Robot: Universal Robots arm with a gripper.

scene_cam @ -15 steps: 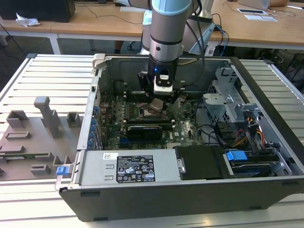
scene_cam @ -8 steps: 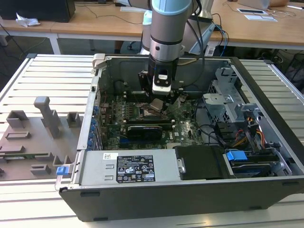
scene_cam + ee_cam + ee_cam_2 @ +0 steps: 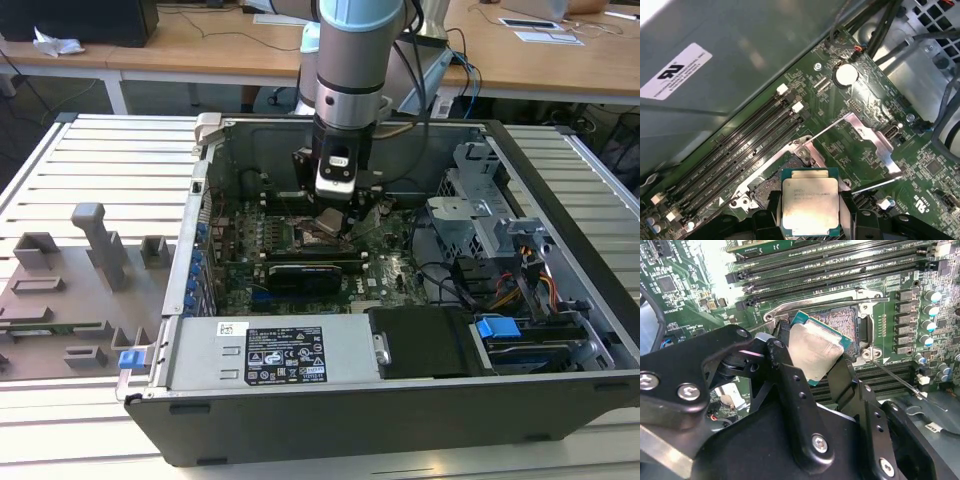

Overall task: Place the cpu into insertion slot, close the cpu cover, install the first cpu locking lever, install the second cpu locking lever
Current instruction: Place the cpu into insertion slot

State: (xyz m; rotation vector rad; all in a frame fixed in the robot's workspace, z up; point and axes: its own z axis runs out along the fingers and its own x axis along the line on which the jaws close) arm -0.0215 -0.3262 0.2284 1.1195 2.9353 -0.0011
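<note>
Got an open PC case [image 3: 400, 430] on the slatted bench [image 3: 100, 170], motherboard [image 3: 250, 255] lying flat inside it. Down in there, claw [image 3: 335, 212] pinching the cpu [image 3: 331, 222] by two edges, hanging right over the insertion slot [image 3: 842, 320], pin field mostly uncovered, so not seated. Can't tell if a corner touches. First wrist view adds the cpu cover [image 3: 875, 137] flipped open beside the slot, plus a thin locking lever [image 3: 827, 129] standing free. Exterior view throws in grey fixtures [image 3: 90, 260] on the bench at its left
</note>
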